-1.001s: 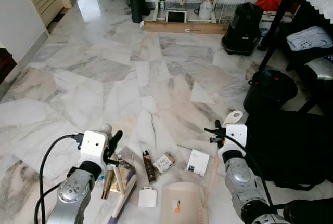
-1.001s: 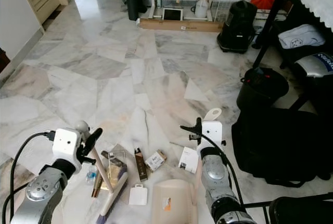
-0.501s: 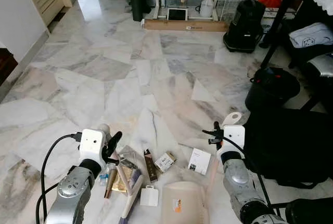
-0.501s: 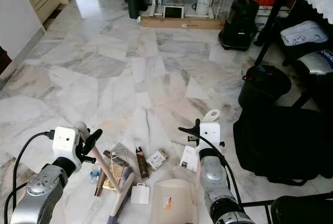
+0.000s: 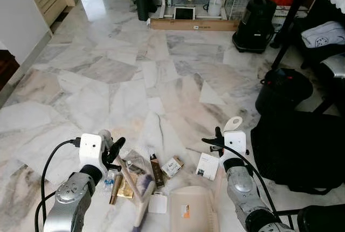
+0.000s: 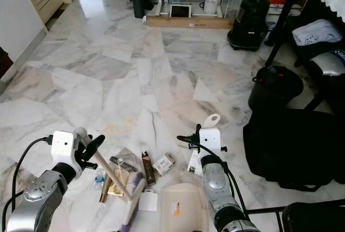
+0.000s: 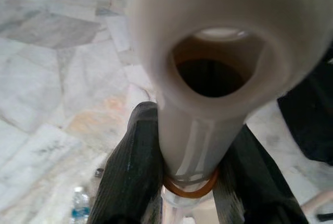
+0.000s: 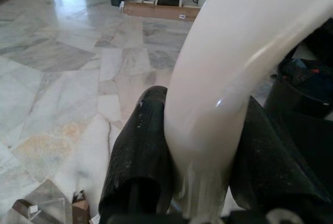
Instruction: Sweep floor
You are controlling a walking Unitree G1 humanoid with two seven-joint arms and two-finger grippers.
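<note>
Clearly the sweeping is in its gathering step: the left gripper (image 5: 110, 154) is closed around the broom handle (image 6: 108, 170), and the brush head (image 5: 143, 191) sits low in the frame among the litter, a brown box (image 5: 156, 170), a small carton (image 5: 172, 166) and a white card (image 5: 158, 203). The right gripper (image 8: 197, 146) clamps the dustpan handle (image 5: 232, 124), with the beige dustpan (image 5: 192, 210) at the bottom centre. Next, I think, the broom must push the litter rightwards into the pan. A black bag (image 5: 296, 151) lies at the right and could hinder the right arm.
</note>
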